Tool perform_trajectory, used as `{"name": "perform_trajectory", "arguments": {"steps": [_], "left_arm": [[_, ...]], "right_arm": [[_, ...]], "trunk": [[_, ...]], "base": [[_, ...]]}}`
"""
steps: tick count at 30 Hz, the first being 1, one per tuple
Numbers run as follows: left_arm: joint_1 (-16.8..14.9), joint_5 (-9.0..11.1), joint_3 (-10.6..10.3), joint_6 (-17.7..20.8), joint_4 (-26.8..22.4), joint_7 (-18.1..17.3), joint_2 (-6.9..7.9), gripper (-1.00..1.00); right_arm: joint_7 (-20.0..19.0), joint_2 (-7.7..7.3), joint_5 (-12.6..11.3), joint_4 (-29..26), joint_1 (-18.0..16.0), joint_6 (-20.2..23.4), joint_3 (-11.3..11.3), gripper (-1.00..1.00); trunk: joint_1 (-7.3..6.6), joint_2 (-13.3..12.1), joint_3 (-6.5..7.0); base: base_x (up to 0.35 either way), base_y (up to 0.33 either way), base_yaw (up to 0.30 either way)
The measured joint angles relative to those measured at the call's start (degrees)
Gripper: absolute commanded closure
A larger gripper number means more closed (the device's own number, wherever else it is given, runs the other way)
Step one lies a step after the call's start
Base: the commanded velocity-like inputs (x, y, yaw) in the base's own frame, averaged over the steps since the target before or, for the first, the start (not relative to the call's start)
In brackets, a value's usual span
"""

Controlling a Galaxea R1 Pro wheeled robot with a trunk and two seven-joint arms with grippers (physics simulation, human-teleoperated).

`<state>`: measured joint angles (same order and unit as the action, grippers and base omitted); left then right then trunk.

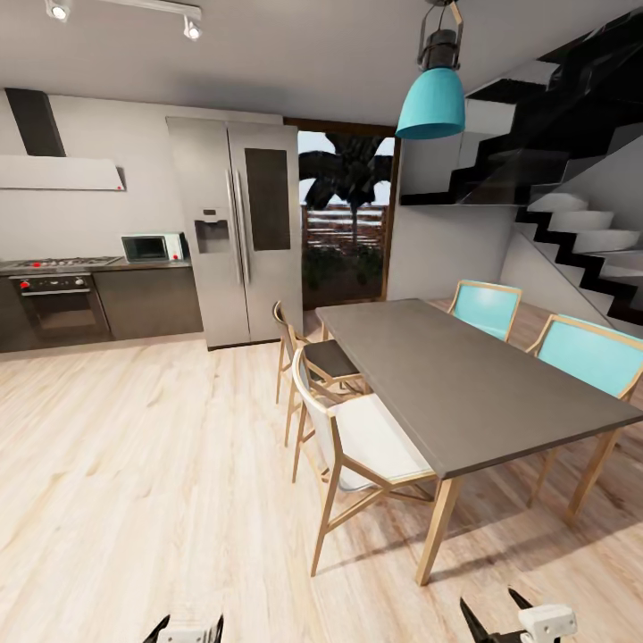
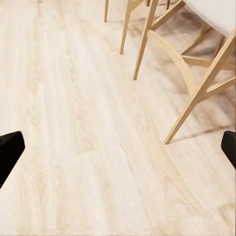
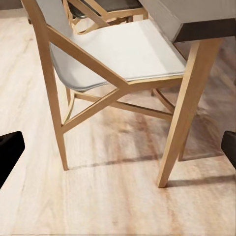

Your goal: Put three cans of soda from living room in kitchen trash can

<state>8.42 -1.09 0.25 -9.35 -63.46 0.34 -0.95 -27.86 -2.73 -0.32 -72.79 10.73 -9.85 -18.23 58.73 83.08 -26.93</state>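
Observation:
I face the kitchen, with its steel double-door fridge point(image 1: 237, 232) at the back. The cans of soda and the tash can are out of view. My left gripper point(image 1: 187, 630) is low at the near edge, open and empty over the bare wood floor point(image 2: 73, 147). My right gripper point(image 1: 496, 618) is also low, open with nothing between its fingers. In the right wrist view its dark fingertips point(image 3: 9, 150) stand wide apart before a white-seated chair point(image 3: 123, 54) and a table leg point(image 3: 184, 108).
A grey dining table point(image 1: 446, 375) fills the right, with wood-framed chairs point(image 1: 366, 442) on its near side and teal chairs point(image 1: 487, 308) beyond. Dark cabinets with an oven point(image 1: 58, 308) and microwave point(image 1: 152, 246) line the left wall. Stairs point(image 1: 572, 214) rise at right. Open wood floor point(image 1: 134, 464) lies at left.

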Motion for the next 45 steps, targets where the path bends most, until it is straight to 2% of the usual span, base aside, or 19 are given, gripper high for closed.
{"name": "perform_trajectory", "arguments": {"steps": [2,3,6,9,19,20,34,45], "left_arm": [[-0.1,0.0,0.0,-0.1,2.3,-0.1,0.65,-1.00],[-0.1,0.2,-0.1,-0.2,5.7,-0.3,2.33,-1.00],[-0.1,0.4,-0.1,-0.2,7.8,-0.4,3.35,-1.00],[-0.2,0.4,0.0,-0.8,8.8,-0.3,3.69,-1.00],[-0.2,0.4,0.0,-4.0,11.6,0.1,3.98,-1.00],[-0.2,0.1,-0.1,-4.2,11.9,0.1,3.96,-1.00],[-0.2,0.0,-0.1,-4.3,11.9,0.1,3.94,-1.00],[-0.2,0.0,-0.2,-4.4,11.9,0.1,3.94,-1.00]], "right_arm": [[0.0,-0.10,-0.1,1.0,0.0,-0.1,-0.1,-1.00],[-0.1,-0.36,-0.1,3.6,0.0,-0.2,-0.3,-1.00],[-0.1,-0.47,-0.2,5.3,-0.1,-0.3,-0.4,-1.00],[-0.1,-0.45,-0.2,6.1,-0.1,-0.3,-0.5,-1.00],[0.0,-0.37,0.0,6.8,-0.1,-0.3,-0.6,-1.00],[0.0,-0.27,0.3,8.5,-0.1,-0.7,0.0,-1.00],[0.0,-0.06,0.3,8.8,-0.1,-0.8,0.0,-1.00],[0.0,-0.08,0.2,8.8,-0.1,-0.8,0.0,-1.00]], "trunk": [[0.00,0.0,0.00],[0.00,0.0,-0.01],[0.00,0.0,0.00],[0.00,0.0,0.00],[0.00,0.0,0.00],[0.00,0.0,0.00],[0.00,0.0,0.00],[0.00,0.0,0.13]], "base": [[0.008,0.000,0.000],[0.004,0.000,0.000],[0.002,0.000,0.000],[0.001,0.000,0.000],[0.000,0.000,0.000],[0.000,0.000,0.000],[0.000,0.000,-0.018],[0.000,0.000,-0.185]]}}
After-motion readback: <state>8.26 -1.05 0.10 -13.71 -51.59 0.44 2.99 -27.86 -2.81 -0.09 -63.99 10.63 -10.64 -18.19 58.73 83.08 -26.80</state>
